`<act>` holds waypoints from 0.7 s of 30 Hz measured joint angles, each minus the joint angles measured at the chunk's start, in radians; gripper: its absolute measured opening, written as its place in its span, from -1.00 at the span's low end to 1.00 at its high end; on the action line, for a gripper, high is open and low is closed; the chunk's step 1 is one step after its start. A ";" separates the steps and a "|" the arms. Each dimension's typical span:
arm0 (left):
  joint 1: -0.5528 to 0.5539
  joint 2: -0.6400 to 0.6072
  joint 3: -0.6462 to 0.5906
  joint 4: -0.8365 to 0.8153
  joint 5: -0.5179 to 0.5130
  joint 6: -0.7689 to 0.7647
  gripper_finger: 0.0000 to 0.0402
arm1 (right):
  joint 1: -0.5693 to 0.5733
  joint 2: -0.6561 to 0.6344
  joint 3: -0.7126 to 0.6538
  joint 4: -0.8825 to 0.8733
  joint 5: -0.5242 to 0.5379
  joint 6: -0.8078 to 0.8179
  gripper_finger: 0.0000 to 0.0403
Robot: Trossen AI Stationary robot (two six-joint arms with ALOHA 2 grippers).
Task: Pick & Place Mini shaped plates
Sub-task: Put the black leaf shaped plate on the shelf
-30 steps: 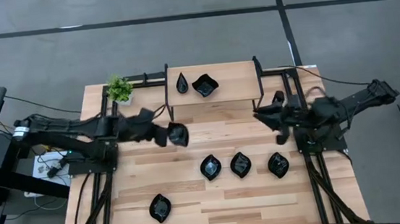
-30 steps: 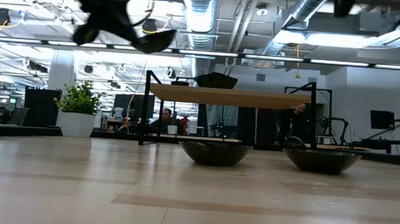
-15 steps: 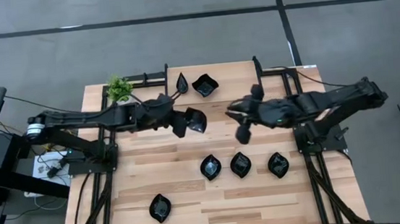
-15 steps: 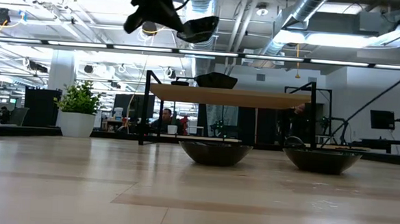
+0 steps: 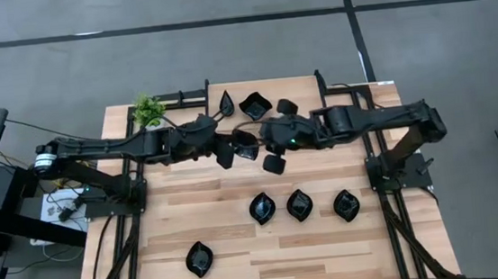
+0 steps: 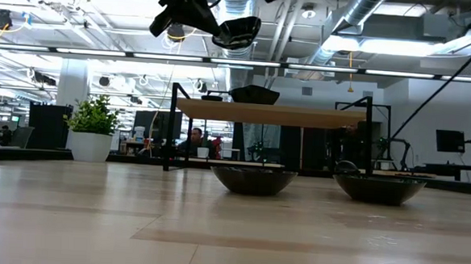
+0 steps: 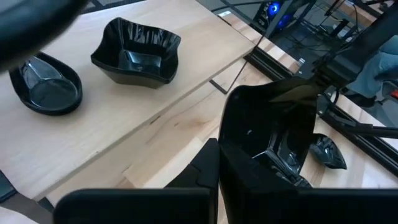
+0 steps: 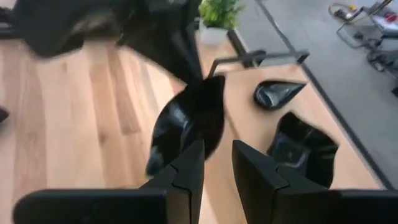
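both grippers meet in mid-air over the table, in front of the raised shelf (image 5: 300, 108).
we see the left gripper (image 5: 230, 150) pinching a black mini plate (image 5: 245, 146) by its rim, held high above the tabletop; the right gripper (image 5: 272, 146) sits just beside it, fingers (image 8: 186, 168) spread at the plate's edge, possibly touching. two plates rest on the shelf, four on the table (image 5: 241, 258).

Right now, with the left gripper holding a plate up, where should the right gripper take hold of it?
By the free rim opposite the left gripper. The held plate hangs in the air with the left fingers on one edge. The right gripper faces it with fingers parted, so it should probably close over the thin wall from its own side.
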 joint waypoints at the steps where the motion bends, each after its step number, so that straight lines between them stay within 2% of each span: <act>1: 0.000 0.000 0.000 0.002 -0.001 0.000 -0.98 | -0.006 0.012 0.019 0.003 -0.001 -0.014 -0.61; 10: 0.000 0.000 0.000 0.015 -0.023 0.007 -0.98 | -0.057 0.086 0.099 -0.063 -0.073 -0.039 -0.61; 21: 0.000 0.000 -0.001 0.024 -0.023 0.008 -0.98 | -0.081 0.086 0.101 -0.057 -0.079 -0.043 -0.61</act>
